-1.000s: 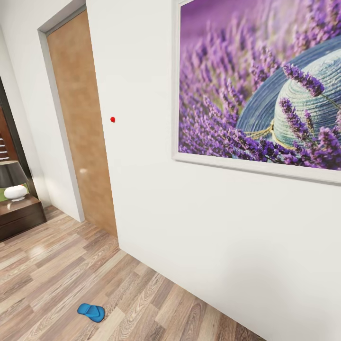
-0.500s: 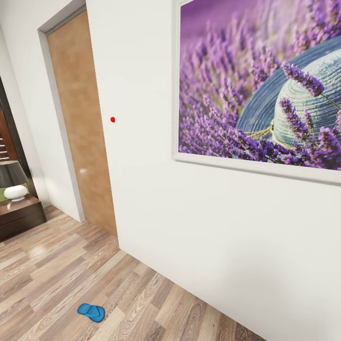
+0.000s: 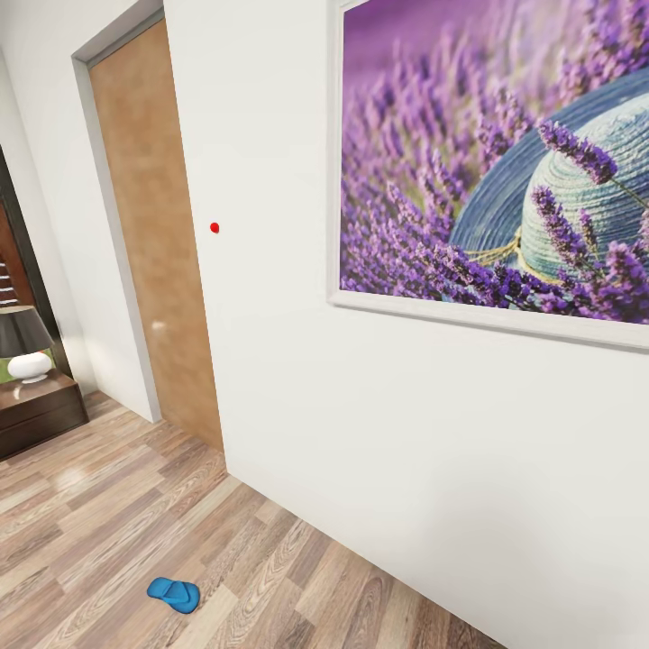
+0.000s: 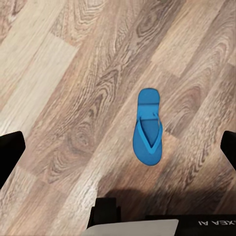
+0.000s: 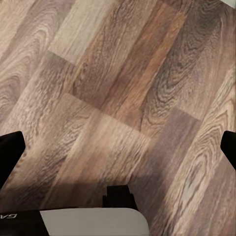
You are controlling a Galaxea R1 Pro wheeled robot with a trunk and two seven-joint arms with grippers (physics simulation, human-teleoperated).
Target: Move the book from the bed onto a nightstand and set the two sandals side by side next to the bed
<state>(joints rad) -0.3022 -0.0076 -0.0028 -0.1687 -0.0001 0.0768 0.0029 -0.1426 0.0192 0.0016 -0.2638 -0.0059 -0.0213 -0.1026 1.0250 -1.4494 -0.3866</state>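
in the head view a white wall point(image 3: 297, 379) is seen close in front, with a large framed picture of lavender and a blue hat point(image 3: 505, 162) at about 1 o'clock. a small red dot point(image 3: 214, 228) is marked on the wall at about 10 o'clock, and a light wooden door point(image 3: 153, 243) is set in the wall further toward 10 o'clock. at 9 o'clock, by the frame edge, a dark-brown nightstand point(image 3: 36, 410) is placed on the wood-plank floor point(image 3: 90, 532), and a lamp with a white base and dark shade point(image 3: 22, 347) is stood on its top.

one blue sandal point(image 3: 174, 594) is laid flat on the floor at about 7 o'clock, near the foot of the wall but apart from it. the same kind of sandal point(image 4: 148, 126) is seen in the left wrist view, lying between the two dark fingertips point(image 4: 10, 155) of the left gripper point(image 4: 118, 152), not touched by them; this claw is spread wide and nothing is grasped.

in the right wrist view the right gripper point(image 5: 118, 152) is also released, its fingertips point(image 5: 10, 152) held far apart over bare floor planks point(image 5: 118, 88).
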